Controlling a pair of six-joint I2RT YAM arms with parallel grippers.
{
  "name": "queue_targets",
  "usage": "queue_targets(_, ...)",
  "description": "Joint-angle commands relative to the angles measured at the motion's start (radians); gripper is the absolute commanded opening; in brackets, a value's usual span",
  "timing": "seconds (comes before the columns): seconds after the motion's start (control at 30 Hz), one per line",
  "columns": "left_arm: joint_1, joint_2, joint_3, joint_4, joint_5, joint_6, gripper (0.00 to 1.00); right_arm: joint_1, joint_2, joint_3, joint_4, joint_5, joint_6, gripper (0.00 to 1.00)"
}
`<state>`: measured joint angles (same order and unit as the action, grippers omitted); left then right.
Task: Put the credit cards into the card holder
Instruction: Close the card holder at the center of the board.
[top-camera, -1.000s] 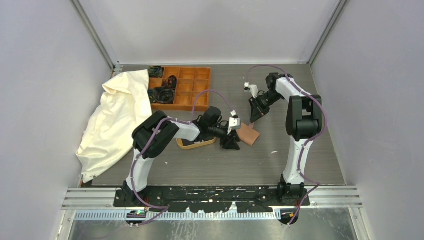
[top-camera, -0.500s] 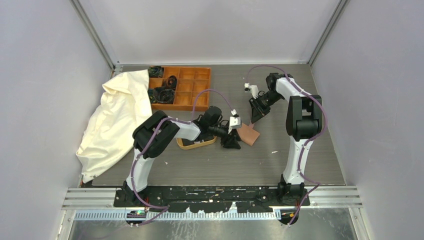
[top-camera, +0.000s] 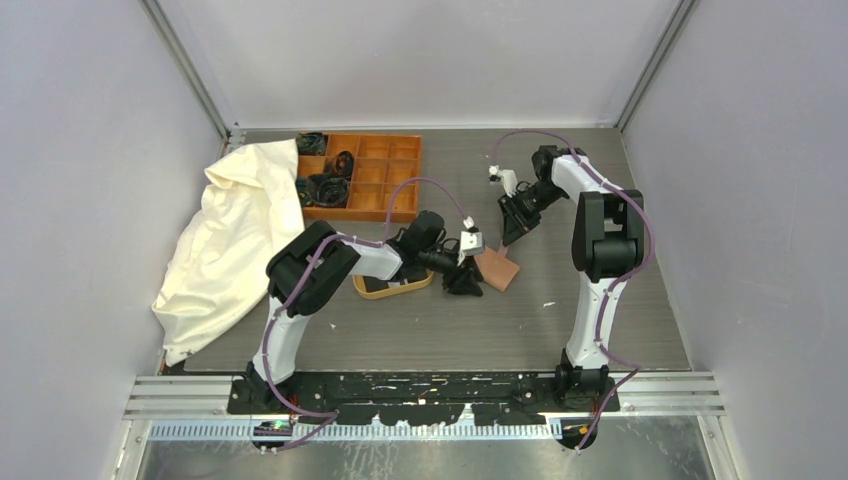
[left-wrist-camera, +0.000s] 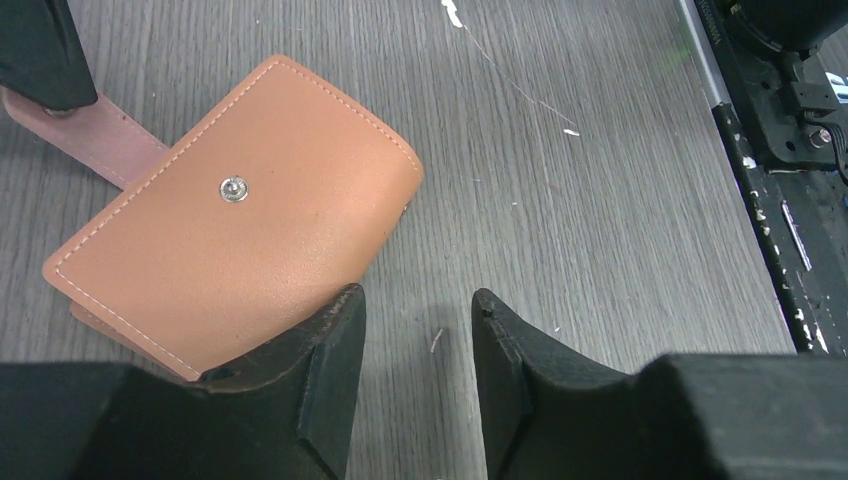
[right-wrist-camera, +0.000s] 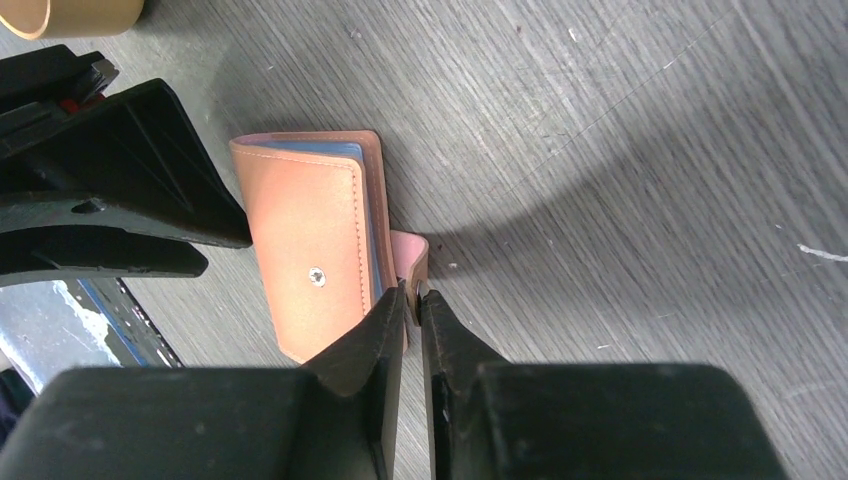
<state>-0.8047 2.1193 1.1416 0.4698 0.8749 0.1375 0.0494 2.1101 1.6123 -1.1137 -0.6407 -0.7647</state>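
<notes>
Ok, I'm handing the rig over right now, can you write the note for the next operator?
Left tool: open, empty, one finger against the holder at its edge.
Right tool: shut on the holder's strap.
Holder: folded, unsnapped; pale blue edges inside, cards or lining unclear.
Tray by the left arm holds something dark, possibly cards.
Done: nothing confirmed. Left: open holder, load cards.

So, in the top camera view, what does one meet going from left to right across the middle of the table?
White cloth → oval wooden tray → left pincer → card holder → right arm.
</notes>
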Motion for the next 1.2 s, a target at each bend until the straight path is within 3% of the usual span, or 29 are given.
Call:
queue_targets(0.0, 0.006, 0.004, 0.035, 0.023, 0.016, 0.000, 0.44, -0.002, -0.062, 0.020, 0.012, -0.013, 0.008, 0.18)
queue_targets(0.47, 0.007, 0.014, 0.046, 0.008, 0.020, -0.001, 0.42, -0.006, -0.079, 0.014, 0.028, -0.014, 0.018, 0.18)
queue_targets(0.7, 0.006, 0.015, 0.050, 0.000, 0.018, -0.001, 0.42, -0.005, -0.081, 0.015, 0.013, -0.014, 0.003, 0.01)
queue_targets(0.87, 0.011, 0.017, 0.053, 0.002, 0.018, -0.020, 0.41, -0.006, -0.092, 0.004, -0.006, -0.020, -0.023, 0.01)
queue_targets(1.17, 0.033, 0.037, 0.035, 0.138, 0.032, -0.131, 0.40, 0.008, -0.210, -0.175, 0.060, -0.062, -0.140, 0.01)
